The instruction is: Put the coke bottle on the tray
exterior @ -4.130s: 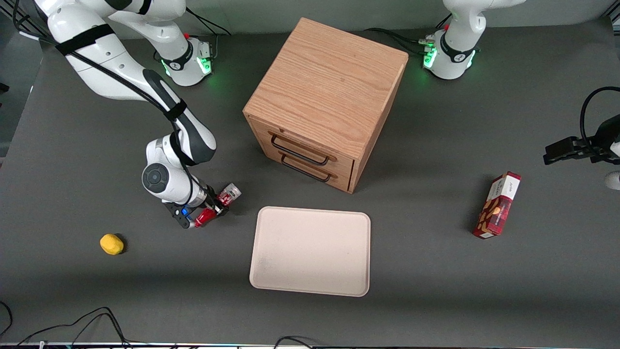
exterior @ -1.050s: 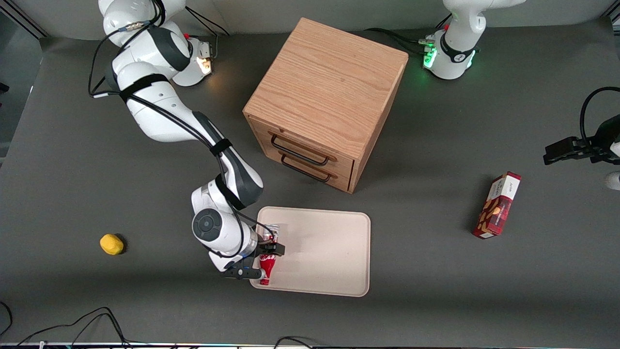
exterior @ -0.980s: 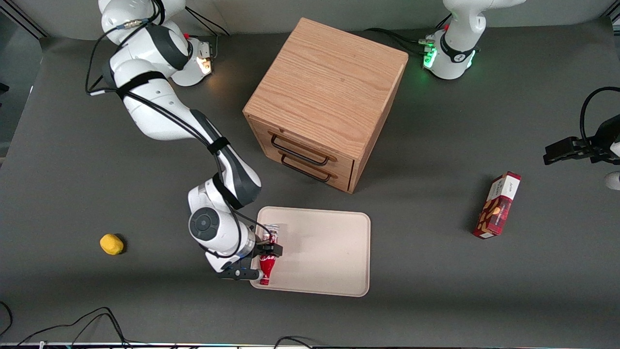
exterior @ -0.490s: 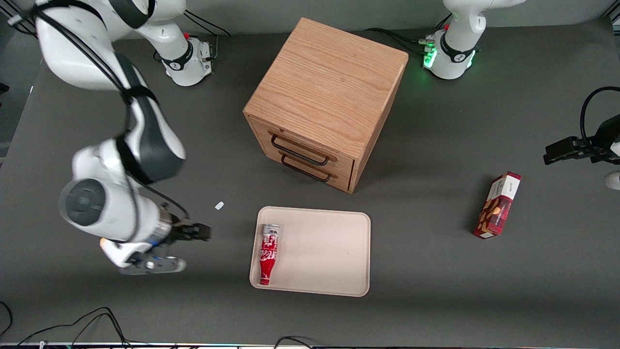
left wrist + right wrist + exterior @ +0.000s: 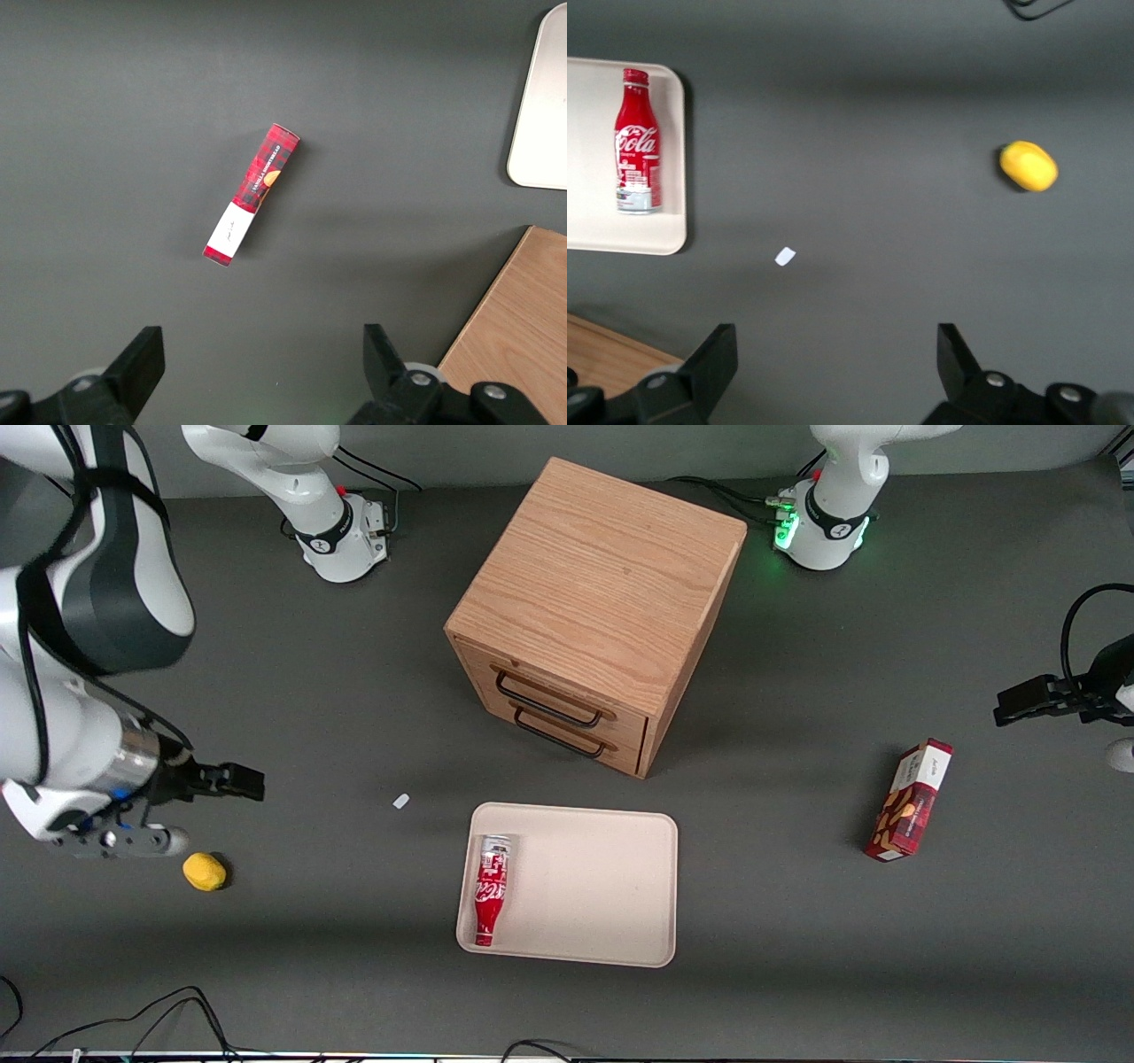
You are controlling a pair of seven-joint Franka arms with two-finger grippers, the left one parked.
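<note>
The coke bottle, red with white script, lies on its side on the cream tray. It rests along the tray's rim at the working arm's end, its neck toward the front camera. My right gripper hangs open and empty above the table. It is well clear of the tray, toward the working arm's end. Nothing sits between its fingers.
A yellow lemon-like object lies on the table below the gripper. A small white scrap lies between gripper and tray. A wooden drawer cabinet stands farther back. A red snack box lies toward the parked arm's end.
The gripper let go of the bottle, which stays lying on the tray. The arm has since risen and drawn away toward its own end of the table.
</note>
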